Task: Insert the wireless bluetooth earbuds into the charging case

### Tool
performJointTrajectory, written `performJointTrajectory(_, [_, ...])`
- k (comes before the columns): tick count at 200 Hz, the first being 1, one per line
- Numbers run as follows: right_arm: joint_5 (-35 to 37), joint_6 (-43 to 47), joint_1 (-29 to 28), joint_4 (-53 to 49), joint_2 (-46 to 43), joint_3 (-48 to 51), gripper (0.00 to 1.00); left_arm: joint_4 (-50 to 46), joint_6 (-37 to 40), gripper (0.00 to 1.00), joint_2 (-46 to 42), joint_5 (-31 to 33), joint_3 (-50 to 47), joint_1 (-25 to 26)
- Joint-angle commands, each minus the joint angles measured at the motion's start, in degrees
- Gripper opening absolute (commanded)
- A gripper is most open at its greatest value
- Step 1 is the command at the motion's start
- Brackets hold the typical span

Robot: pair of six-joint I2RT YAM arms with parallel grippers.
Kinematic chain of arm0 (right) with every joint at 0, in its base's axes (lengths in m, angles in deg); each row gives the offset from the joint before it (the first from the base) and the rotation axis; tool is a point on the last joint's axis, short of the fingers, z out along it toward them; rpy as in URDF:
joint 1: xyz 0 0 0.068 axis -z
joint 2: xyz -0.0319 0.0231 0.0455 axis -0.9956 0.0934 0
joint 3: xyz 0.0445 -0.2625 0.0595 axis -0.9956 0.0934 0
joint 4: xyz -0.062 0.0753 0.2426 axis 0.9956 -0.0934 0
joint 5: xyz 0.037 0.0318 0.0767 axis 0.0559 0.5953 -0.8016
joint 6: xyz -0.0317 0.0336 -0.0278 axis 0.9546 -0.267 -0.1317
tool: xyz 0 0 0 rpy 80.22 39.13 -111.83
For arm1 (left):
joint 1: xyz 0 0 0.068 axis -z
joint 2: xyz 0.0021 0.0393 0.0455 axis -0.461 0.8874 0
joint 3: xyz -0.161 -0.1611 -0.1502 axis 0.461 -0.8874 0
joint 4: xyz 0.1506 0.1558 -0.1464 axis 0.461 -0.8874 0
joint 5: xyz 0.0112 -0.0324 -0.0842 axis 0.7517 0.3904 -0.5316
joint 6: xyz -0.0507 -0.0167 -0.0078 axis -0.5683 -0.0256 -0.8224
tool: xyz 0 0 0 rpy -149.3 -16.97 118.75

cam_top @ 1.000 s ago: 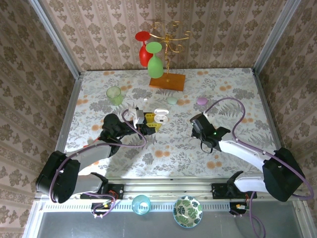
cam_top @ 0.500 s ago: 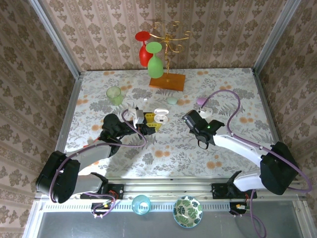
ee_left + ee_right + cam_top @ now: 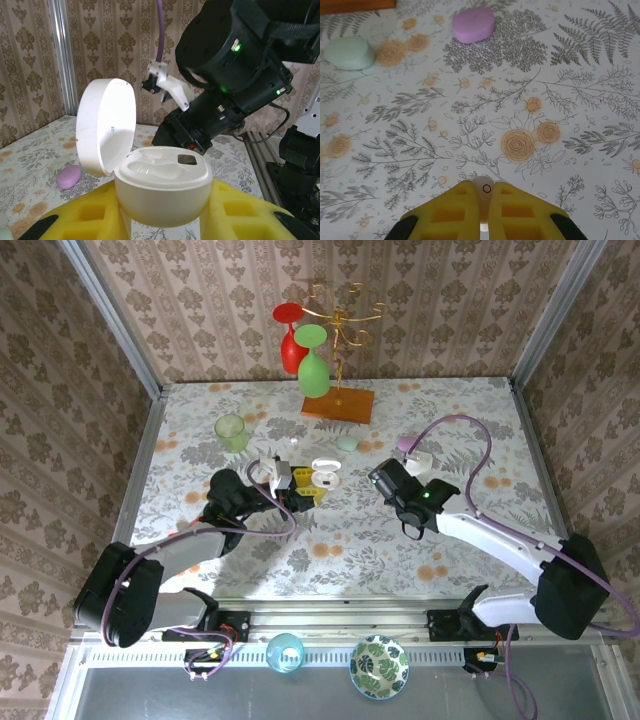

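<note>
Left gripper (image 3: 162, 212): yellow fingers clamped on the lower shell of the charging case (image 3: 162, 186), one either side. The case sat centre-left and appeared to be raised off the table (image 3: 450, 410).
Charging case: open, with its lid standing up on the hinge, its mouth facing upward and its moulded wells showing.
Right gripper (image 3: 481, 212): fingers pinching one earbud (image 3: 481, 187). Only a rounded whitish tip stood clear of the pads.
Key relation: the case lay just left of the right gripper, near but apart. Judged that the right arm must carry the bud leftward and down into a well while the left arm steadies the case.
Bud axis: could not tell, as most of it was buried between the pads.
Hard to read: a dark patch (image 3: 186, 159) on the case seat, purpose unclear. Could not tell whether either well was filled.
Bystanders: purple case (image 3: 473, 24) and mint case (image 3: 350, 51), both shut, on the table far of the right gripper.
</note>
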Motion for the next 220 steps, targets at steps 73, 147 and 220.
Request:
performJointTrajectory(73, [13.3,-5.5,-4.6,-17.1,5.0,-15.0,0.03,2.8,-0.4,0.27,0.4,-0.1,1.4,0.0])
performJointTrajectory(147, [15.2,-8.3,-8.4,-22.4,11.9,-23.3,0.03,2.8,-0.5,0.26,1.6,-0.3,1.8,0.0])
performJointTrajectory(220, [-10.8,21.2,-11.1,13.1,-7.7,-8.1,0.04,5.4,-1.3,0.26,3.3,-0.2,2.1,0.0])
